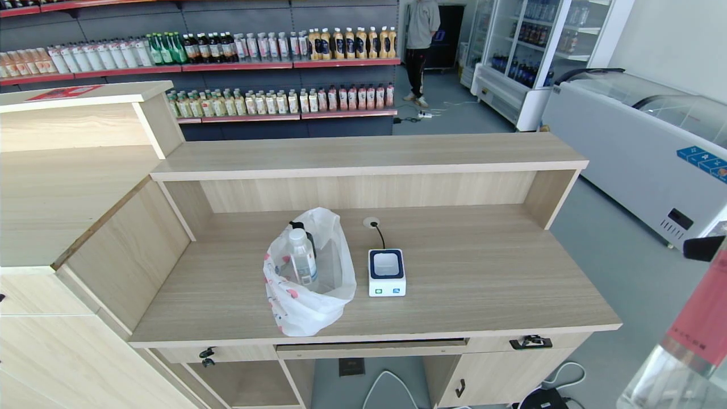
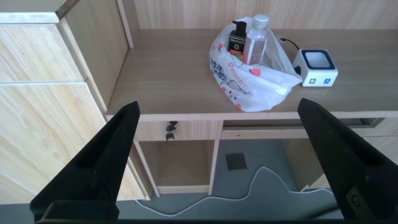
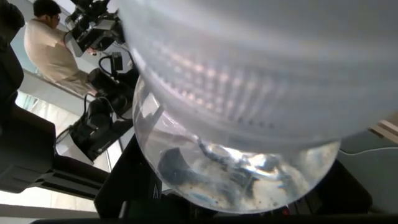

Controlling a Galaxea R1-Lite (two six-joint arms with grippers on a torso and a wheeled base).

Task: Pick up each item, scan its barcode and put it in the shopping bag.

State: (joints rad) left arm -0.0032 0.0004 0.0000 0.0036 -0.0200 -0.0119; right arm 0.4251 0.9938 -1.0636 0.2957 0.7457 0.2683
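On the wooden counter (image 1: 483,284) stands an open white shopping bag (image 1: 306,295), with a clear bottle (image 1: 301,255) and a dark bottle (image 1: 298,227) upright inside. Just beside it, to the robot's right, sits a small white scanner (image 1: 387,271). We see the left gripper (image 2: 219,107) low before the counter's front edge, fingers spread wide around nothing. Off the counter's right end, a pink-labelled bottle (image 1: 696,324) hangs in the air. The right gripper (image 1: 704,250) seems clamped on it, though its fingers are mostly hidden.

The wooden counter (image 1: 488,278) has a raised ledge (image 1: 369,153) along its far side. Behind it run red shelves (image 1: 238,67) packed with drinks. Off to the right stand a glass-door fridge (image 1: 531,54) and a chest freezer (image 1: 630,147).
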